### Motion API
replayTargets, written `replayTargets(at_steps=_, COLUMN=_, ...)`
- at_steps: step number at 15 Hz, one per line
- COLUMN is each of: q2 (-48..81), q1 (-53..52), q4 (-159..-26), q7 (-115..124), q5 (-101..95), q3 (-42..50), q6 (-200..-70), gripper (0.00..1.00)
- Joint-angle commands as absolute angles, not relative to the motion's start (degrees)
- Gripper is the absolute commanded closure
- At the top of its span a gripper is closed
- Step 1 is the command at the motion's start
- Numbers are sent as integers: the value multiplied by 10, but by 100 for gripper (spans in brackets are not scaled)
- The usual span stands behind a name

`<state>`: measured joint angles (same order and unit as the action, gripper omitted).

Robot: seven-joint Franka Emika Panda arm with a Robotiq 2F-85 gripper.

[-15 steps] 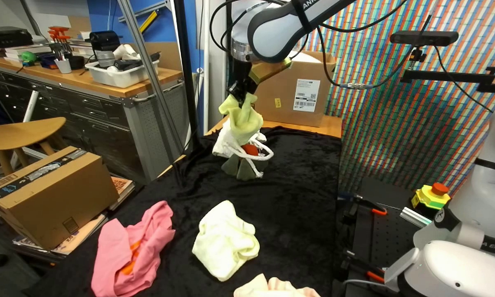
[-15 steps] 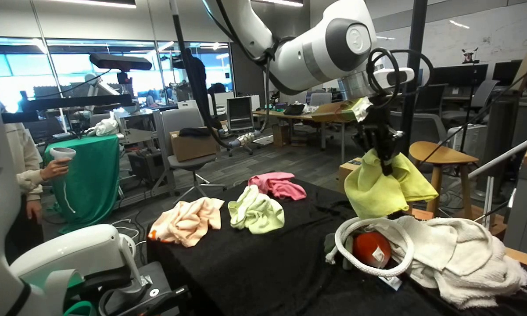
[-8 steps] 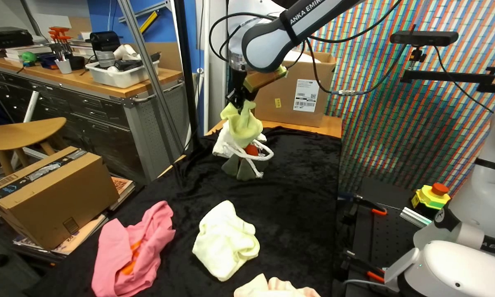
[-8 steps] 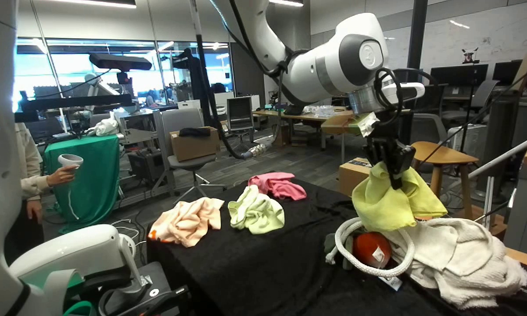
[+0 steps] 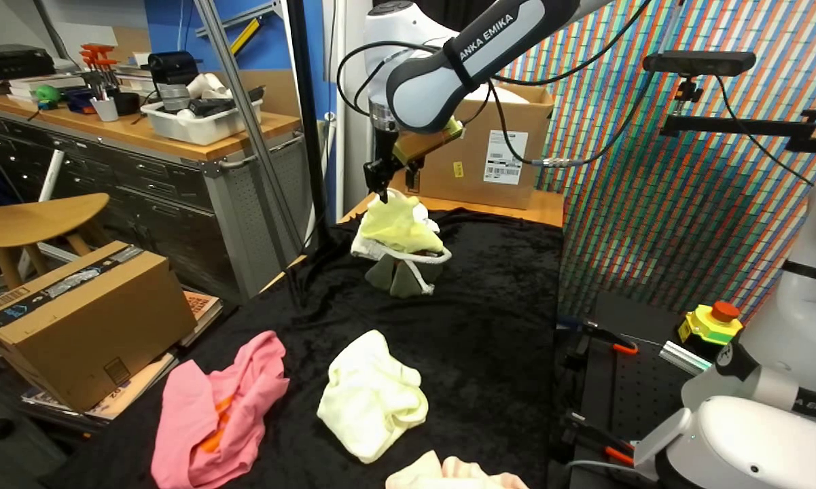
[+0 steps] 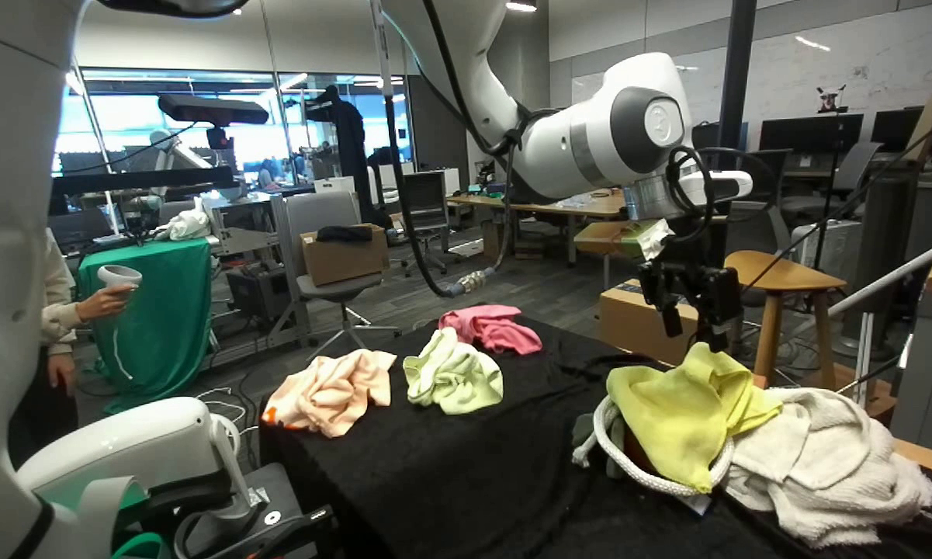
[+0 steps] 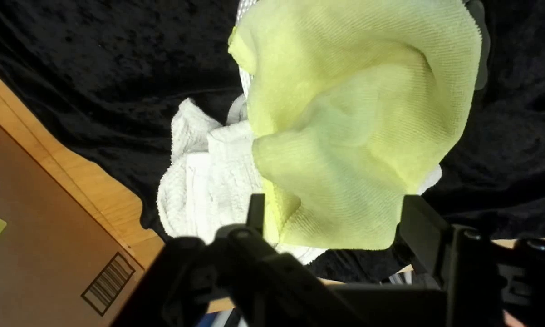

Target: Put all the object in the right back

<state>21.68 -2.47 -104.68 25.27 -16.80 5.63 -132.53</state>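
Seemingly partway: end effector [image 6: 695,340] spread; yellow cloth [image 5: 399,227] placed (twelve o'clock); pink cloth [image 5: 244,380] (eight), pale-yellow cloth [image 5: 371,397] (six), peach cloth [image 5: 455,474] (five) remain.

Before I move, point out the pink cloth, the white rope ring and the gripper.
Pink cloth [image 6: 493,328]: in an exterior view, middle of its folds.
White rope ring [image 6: 633,469]: in an exterior view, its exposed lower curve.
Gripper [image 7: 332,205]: in the wrist view, midway between its spread fingertips.

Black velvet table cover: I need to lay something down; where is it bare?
Bare: the cover between the crumpled pale yellow-green cloth and white rope ring. Crowded: around the ring, with bright yellow cloth across it, rumpled white cloth beside, open black gripper above.
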Motion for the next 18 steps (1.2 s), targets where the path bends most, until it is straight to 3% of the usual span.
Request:
replayTargets(at_steps=1, q2=207, q1=-42, q4=-1044, q7=253, q5=-170, q3=59, q6=-1301, gripper=0)
replayTargets(at_steps=8, q2=173, q1=-100, q4=-1084, q7=212, q5=-188, q3=8, q6=-1246, gripper=0)
replayTargets(at_steps=18, q2=243, q1=-166, q4=-1040, q7=151, q5=-198, q3=-63, q6=-1233, gripper=0)
